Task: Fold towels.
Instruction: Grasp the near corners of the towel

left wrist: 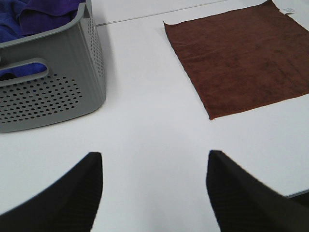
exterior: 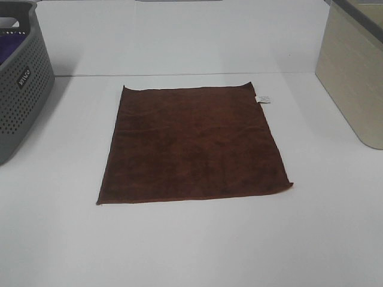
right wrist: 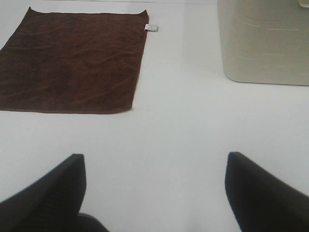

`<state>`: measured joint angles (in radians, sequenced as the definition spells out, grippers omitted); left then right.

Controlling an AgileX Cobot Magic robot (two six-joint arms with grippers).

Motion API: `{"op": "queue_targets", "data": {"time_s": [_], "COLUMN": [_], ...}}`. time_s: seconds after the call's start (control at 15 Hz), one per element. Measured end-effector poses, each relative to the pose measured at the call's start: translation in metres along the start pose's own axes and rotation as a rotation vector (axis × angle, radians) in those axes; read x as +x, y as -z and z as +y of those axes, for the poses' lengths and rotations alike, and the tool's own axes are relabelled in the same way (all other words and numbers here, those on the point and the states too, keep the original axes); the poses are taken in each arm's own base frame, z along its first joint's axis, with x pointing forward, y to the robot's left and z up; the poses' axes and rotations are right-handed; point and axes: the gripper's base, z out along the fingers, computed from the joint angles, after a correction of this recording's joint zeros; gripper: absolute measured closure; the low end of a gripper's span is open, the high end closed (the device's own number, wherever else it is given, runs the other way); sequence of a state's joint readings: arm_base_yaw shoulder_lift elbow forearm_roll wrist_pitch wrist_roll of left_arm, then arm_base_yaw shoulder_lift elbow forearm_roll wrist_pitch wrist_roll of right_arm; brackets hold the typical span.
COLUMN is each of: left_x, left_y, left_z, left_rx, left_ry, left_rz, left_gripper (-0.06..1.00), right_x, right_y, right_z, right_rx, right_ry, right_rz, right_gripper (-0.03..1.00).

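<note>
The dark brown towel (exterior: pixel 194 143) is lying flat on the white table (exterior: pixel 191 251), spread out in 1 single layer with all 4 corners showing; its small white tag (exterior: pixel 263 98) is sticking out at the far right corner, as the high camera sees it.

To the left of the towel, well apart from it, a grey perforated basket (exterior: pixel 24 78) is standing upright, with a handle slot cut in its wall; it is holding bunched purple fabric (left wrist: pixel 38 14) that is rising close to the rim, and bluer folds are showing beside that fabric and through the handle slot. To the right of the towel, also well apart, a beige bin (exterior: pixel 353 78) with smooth walls and a darker rim is standing; its inside is not showing in any view, so I cannot tell what it is holding.

The left gripper (left wrist: pixel 153 159) is hovering over bare table off the towel's near left corner, between the towel and the basket; its 2 dark fingers (left wrist: pixel 72 193) are standing wide apart, gripping nothing. The right gripper (right wrist: pixel 155 159) is hovering over bare table off the towel's near right corner, between the towel and the bin; its 2 fingers (right wrist: pixel 260 193) are likewise spread wide, with only table between them. Both grippers are staying apart from the towel.
</note>
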<state>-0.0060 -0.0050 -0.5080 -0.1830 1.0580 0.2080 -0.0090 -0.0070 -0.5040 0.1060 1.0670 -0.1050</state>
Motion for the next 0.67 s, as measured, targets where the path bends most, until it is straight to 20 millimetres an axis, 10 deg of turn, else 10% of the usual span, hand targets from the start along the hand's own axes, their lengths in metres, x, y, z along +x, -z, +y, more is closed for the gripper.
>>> {"op": "queue_targets", "data": {"time_s": [0.67], "left_x": [0.0000], "left_y": [0.0000], "left_z": [0.0000], "left_rx": [0.000], "left_ry": [0.000], "left_rz": [0.000], "left_gripper": [0.34], "right_x": [0.0000], "right_y": [0.0000], "right_z": [0.0000], "right_rx": [0.000], "right_ry": [0.000], "right_rz": [0.000], "right_gripper": [0.21]}}
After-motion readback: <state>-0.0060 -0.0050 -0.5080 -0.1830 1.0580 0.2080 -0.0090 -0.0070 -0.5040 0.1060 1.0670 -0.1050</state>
